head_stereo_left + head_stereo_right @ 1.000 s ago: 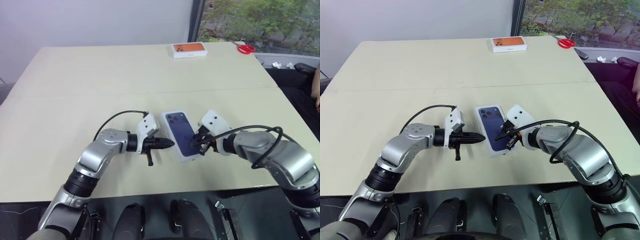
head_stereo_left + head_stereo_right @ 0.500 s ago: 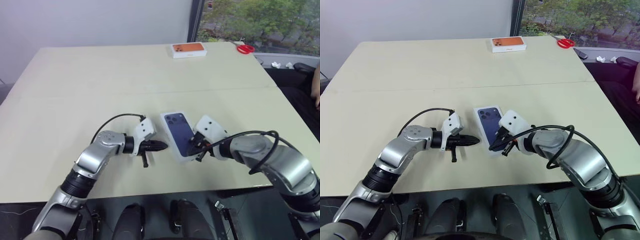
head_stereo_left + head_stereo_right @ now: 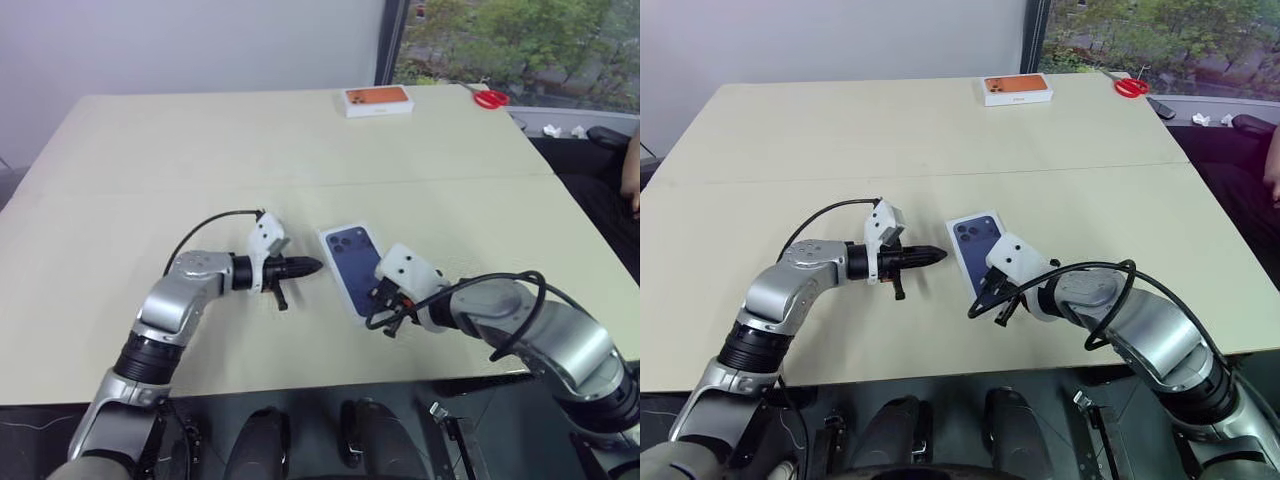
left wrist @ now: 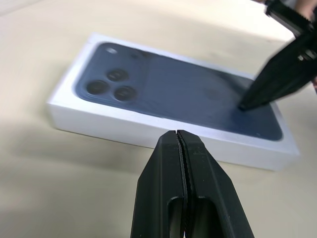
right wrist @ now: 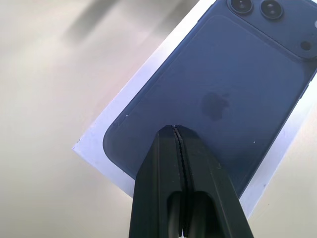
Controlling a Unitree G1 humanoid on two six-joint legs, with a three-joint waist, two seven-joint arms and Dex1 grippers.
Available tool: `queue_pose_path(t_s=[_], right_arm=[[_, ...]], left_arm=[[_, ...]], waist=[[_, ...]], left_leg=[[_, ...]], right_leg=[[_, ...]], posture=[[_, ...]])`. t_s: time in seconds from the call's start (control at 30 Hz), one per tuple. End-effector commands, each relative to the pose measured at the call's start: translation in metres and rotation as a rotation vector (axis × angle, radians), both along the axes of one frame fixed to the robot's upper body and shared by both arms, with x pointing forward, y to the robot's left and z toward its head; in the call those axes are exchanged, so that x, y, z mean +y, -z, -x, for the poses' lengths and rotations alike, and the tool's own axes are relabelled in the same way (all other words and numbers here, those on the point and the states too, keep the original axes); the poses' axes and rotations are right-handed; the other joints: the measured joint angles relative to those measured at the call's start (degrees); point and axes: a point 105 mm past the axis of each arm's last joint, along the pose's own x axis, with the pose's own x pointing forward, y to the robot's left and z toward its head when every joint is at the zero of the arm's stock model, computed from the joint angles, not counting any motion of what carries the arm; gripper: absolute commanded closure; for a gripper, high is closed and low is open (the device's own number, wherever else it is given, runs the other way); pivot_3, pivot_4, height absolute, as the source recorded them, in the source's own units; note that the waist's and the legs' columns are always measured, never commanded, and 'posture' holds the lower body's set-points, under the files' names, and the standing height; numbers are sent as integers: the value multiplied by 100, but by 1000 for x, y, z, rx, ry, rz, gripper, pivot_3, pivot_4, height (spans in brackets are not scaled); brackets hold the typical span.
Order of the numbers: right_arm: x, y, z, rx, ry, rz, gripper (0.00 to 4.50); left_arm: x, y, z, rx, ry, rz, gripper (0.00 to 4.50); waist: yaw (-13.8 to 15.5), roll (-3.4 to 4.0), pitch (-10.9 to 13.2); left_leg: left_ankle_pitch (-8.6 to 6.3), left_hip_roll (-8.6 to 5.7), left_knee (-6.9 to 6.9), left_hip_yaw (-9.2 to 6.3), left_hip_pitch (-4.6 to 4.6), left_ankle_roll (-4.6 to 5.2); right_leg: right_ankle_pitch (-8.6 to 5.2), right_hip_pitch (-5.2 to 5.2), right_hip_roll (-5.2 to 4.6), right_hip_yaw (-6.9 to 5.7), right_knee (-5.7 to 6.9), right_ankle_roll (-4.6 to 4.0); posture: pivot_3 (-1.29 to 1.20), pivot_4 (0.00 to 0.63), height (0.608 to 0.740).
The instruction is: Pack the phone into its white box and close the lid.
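Hiding lid's [image 3: 352, 265] near end: right pincer [image 3: 383, 318]

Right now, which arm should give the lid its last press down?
Right. The right gripper, shut, sits over the near end of the lid; the left gripper, shut, is off its side, above the table.

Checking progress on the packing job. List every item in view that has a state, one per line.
White box: closed, flat on the table.
Lid: on the box, phone picture facing up.
Left gripper: shut, empty, beside the box.
Right gripper: shut, empty, tip over the lid's near end.
Orange-topped box: closed, at the far edge.
Red scissors: lying flat, far right.
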Motion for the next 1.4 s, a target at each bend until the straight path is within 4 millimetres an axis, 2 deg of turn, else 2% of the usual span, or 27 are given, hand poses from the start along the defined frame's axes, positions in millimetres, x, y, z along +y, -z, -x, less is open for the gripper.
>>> queue_pose_path(t_s=[0.03, 0.13, 0.23, 0.37, 0.57, 0.63, 0.73, 0.8, 0.87, 0.9, 0.97, 1.03, 1.13, 1.23, 1.4], right_arm=[[-6, -30, -6, -83, 22, -62, 4500], [-21, -32, -8, -86, 81, -43, 4500], [-28, -29, -7, -75, 103, -29, 4500], [-34, -13, 2, -16, 134, -16, 4500], [-34, 1, 8, 25, 155, -7, 4500], [-33, -3, 6, 3, 159, -17, 4500], [-39, -20, -6, -112, 207, -59, 4500], [-49, -33, -16, -212, 253, -78, 4500], [-54, -37, -19, -258, 271, -86, 4500], [-61, -42, -23, -295, 297, -127, 4500], [-71, -48, -26, -344, 327, -175, 4500], [-94, -51, -32, -377, 419, -289, 4500], [-114, -44, -38, -386, 500, -388, 4500], [-123, -40, -45, -384, 538, -486, 4500], [-109, -38, -53, -370, 477, -522, 4500]], left_arm=[[-2, -20, -15, -112, -56, 24, 4455], [-16, -17, -35, -128, -130, -4, 4455], [-25, -14, -40, -143, -135, -26, 4455], [-42, 4, -48, -64, -135, -129, 4455], [-48, 14, -44, -41, -88, -208, 4455], [-45, 8, -47, -56, -108, -171, 4455], [-30, -19, -52, -107, -156, -11, 4455], [-12, -38, -51, -170, -181, 75, 4455], [-2, -46, -50, -199, -196, 107, 4455], [18, -49, -50, -206, -242, 127, 4455], [42, -53, -48, -216, -297, 147, 4455], [82, -39, -34, -248, -353, 96, 4455], [115, -20, -16, -237, -417, 51, 4455], [133, -10, -1, -209, -480, 65, 4455], [148, -8, 14, -203, -548, 74, 4455]], waist=[[5, 0, 0], [81, -1, -1], [122, -2, -1], [132, -2, -1], [116, -1, -3], [118, -1, -3], [95, -1, -3], [82, -1, -3], [88, -1, -2], [99, -1, -2], [103, -1, -3], [82, 1, -5], [30, 3, -6], [58, 2, -4], [101, 3, -4]], left_leg=[[0, 0, 0, 0, -1, 0], [2, -4, 3, 0, -1, 3], [2, -8, 4, 0, -1, 4], [2, -8, 2, -1, -6, 4], [2, -8, 2, -1, 5, 5], [3, -6, 2, -5, 15, 5], [5, -5, 2, -5, 16, 7], [5, -3, 2, -5, 14, 7], [5, -2, 2, -6, 9, 7], [6, -2, 2, -6, 9, 7], [6, -2, 2, -6, 8, 6], [6, -2, 1, -3, 8, 6], [5, -1, -6, 6, 16, 7], [6, -1, -4, 5, 12, 6], [15, -1, 1, 5, 26, 3]], right_leg=[[0, -1, 0, 0, 0, 0], [0, 2, -5, -2, -1, 0], [1, 6, -7, -3, -6, 0], [0, 1, -4, -5, -6, 1], [0, 11, -3, -5, -3, 1], [0, 21, 0, -6, -2, 0], [0, 21, 1, -4, -2, 0], [0, 19, 1, -4, -1, 0], [0, 13, 1, -4, -1, 0], [0, 13, 1, -5, 0, 0], [0, 13, 0, -5, -1, 0], [0, 13, -2, -5, -1, 0], [0, 16, -7, 0, -4, 1], [0, 16, -12, -2, -6, 0], [1, 28, -14, 1, -5, -5]], posture=[[0, 150, 740], [0, 150, 740], [0, 150, 740], [0, 150, 740], [0, 150, 740], [0, 150, 740], [0, 150, 740], [0, 150, 740], [0, 150, 740], [0, 150, 740], [0, 150, 740], [0, 150, 740], [0, 150, 740], [0, 150, 740], [0, 150, 740]])
